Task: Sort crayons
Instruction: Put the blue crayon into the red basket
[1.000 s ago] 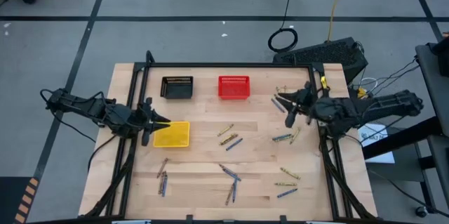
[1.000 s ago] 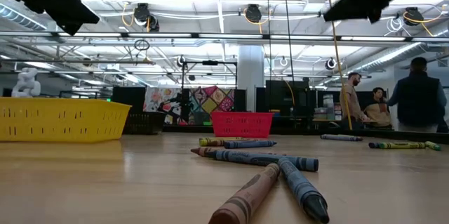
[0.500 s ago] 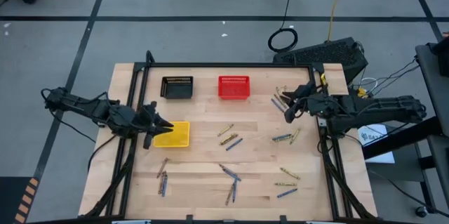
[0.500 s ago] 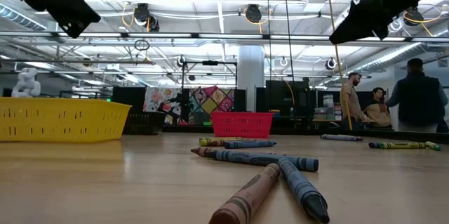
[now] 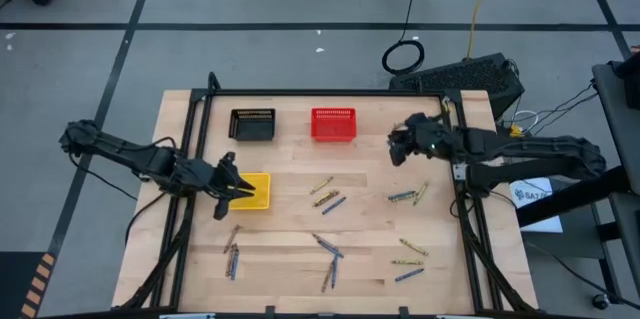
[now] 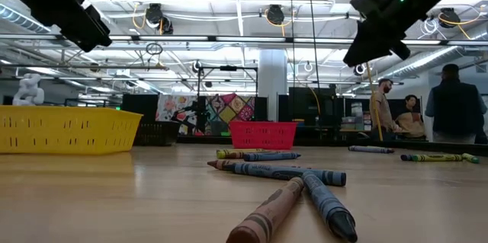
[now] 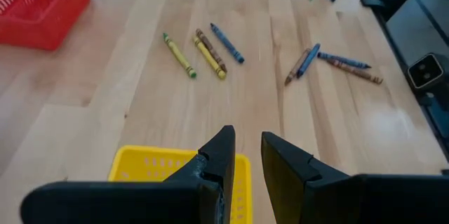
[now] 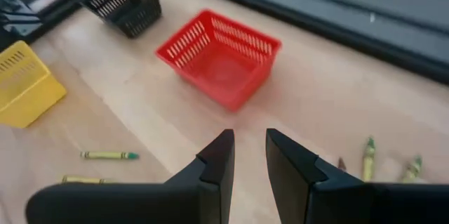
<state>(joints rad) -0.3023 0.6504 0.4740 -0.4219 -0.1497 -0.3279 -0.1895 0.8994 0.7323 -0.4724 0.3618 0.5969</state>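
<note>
Since approx. a second ago, the left gripper (image 5: 243, 191) has been brought over the yellow basket (image 5: 258, 190); right gripper (image 5: 393, 149) shifted toward it. Both slightly parted, nothing held. Crayons (image 5: 325, 195) lie scattered on tabletop (image 5: 300, 159) right of basket; sorting barely begun.

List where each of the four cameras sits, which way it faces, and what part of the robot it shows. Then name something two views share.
High view: overhead, looking straight down on the table; both arms show, left gripper over the yellow basket, right gripper near the red basket.
Low view: at tabletop height, looking level across the crayons into the room; both arms hang in from above.
Left wrist view: on the left arm, looking past its fingers at the table.
Right wrist view: on the right arm, facing the red basket.
Shared: both wrist views show the red and yellow baskets.
</note>
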